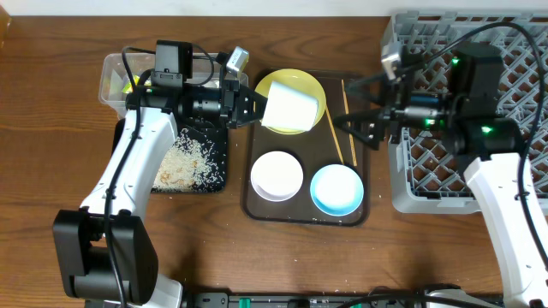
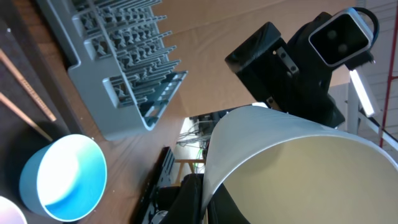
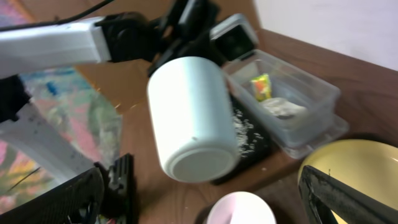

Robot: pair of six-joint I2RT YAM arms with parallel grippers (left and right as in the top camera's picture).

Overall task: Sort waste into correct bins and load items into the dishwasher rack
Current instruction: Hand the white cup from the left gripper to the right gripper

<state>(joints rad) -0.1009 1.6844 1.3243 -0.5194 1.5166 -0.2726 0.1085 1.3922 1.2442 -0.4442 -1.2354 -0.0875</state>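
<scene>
Overhead view looks straight down on the counter (image 1: pixel 51 103); left wrist view sits tight against the white cup (image 2: pixel 292 162), facing the rack (image 2: pixel 124 68); right wrist view faces that same cup from farther off, on the opposite side.

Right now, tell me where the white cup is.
In the overhead view, the white cup is held sideways by the left gripper over the yellow plate, at the far end of the brown tray.
</scene>
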